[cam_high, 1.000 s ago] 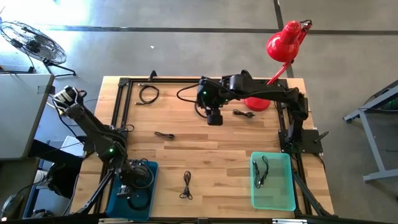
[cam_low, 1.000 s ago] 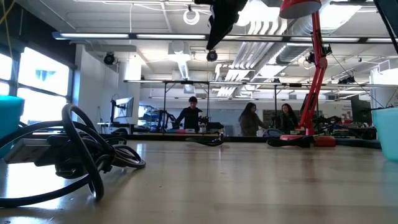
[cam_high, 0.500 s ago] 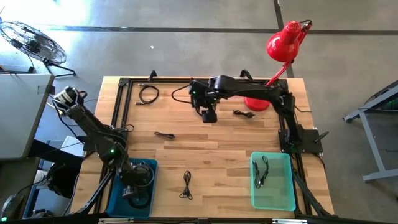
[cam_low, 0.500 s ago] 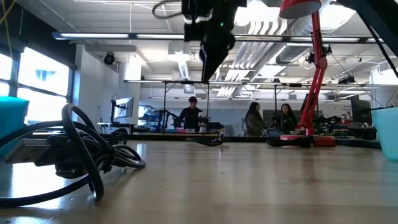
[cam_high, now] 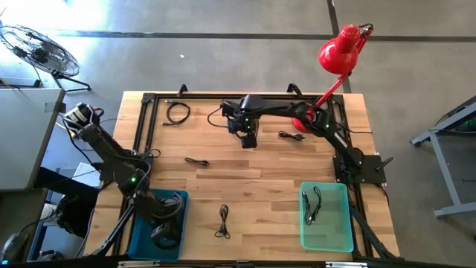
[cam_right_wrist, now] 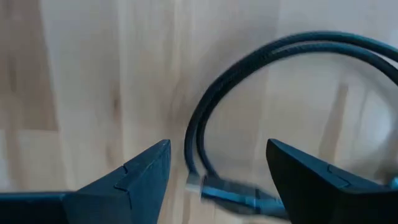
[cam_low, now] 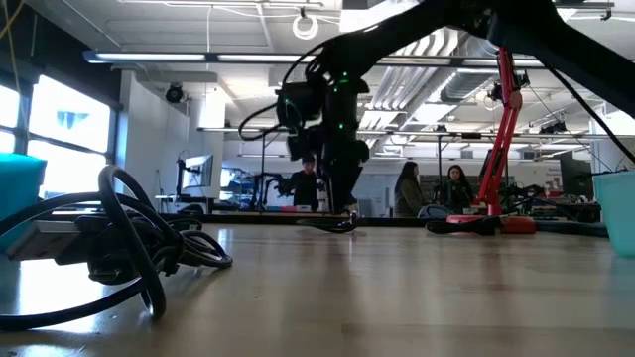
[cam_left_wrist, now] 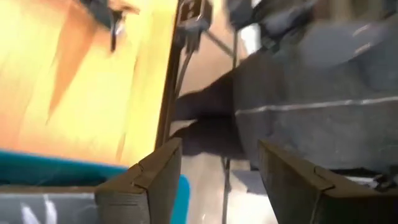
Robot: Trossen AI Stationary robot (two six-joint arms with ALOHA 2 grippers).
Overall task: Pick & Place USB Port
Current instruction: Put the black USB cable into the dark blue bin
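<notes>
Fingers [cam_right_wrist: 130,180] of the right gripper [cam_high: 248,139] stand wide apart and hold nothing, low over the far middle of the wooden desk [cam_high: 260,186], with a looped black USB cable [cam_right_wrist: 261,124] lying on the boards between them. Over the blue bin [cam_high: 141,237] at the desk's near left corner, the left gripper [cam_high: 165,237] also has its fingers [cam_left_wrist: 155,180] spread and empty. Other black cables lie apart on the boards, one [cam_high: 312,204] inside the green bin [cam_high: 343,240]; no writing or brand can be read anywhere.

My bench [cam_high: 253,186] is pale, smooth wood planking; the black braided cable [cam_right_wrist: 249,81] looks matt, my green plastic tray [cam_high: 326,237] translucent and glossy.
</notes>
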